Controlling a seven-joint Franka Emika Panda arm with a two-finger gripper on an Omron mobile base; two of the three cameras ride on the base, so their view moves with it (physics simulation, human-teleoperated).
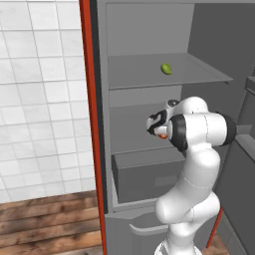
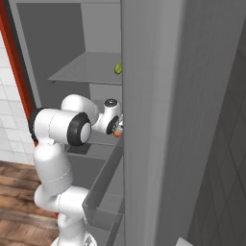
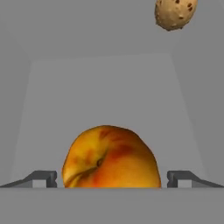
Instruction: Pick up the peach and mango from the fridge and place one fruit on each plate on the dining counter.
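Observation:
The fridge [image 1: 149, 30] stands open, and my arm reaches onto its middle shelf. The peach [image 3: 110, 157], orange with a red blush, lies on that shelf between my fingertips [image 3: 43, 178], with a gap on each side. My gripper [image 3: 112, 179] is open around it and grips nothing. The same peach [image 1: 162, 134] shows as an orange spot under the hand [image 1: 158, 127], and again [image 2: 116, 133] at the fridge door's edge. The mango [image 1: 166, 68], small and yellow-green, rests on the shelf above; its edge [image 2: 117, 68] peeks out there. The plates and dining counter are out of view.
A brown speckled oval thing [image 3: 175, 14] lies farther back on the same shelf. Below it is a grey drawer [image 1: 149, 172]. The red fridge frame [image 1: 87, 99] stands at the left and the open grey fridge door [image 2: 163, 120] close on the right. White tiles and wood floor lie outside.

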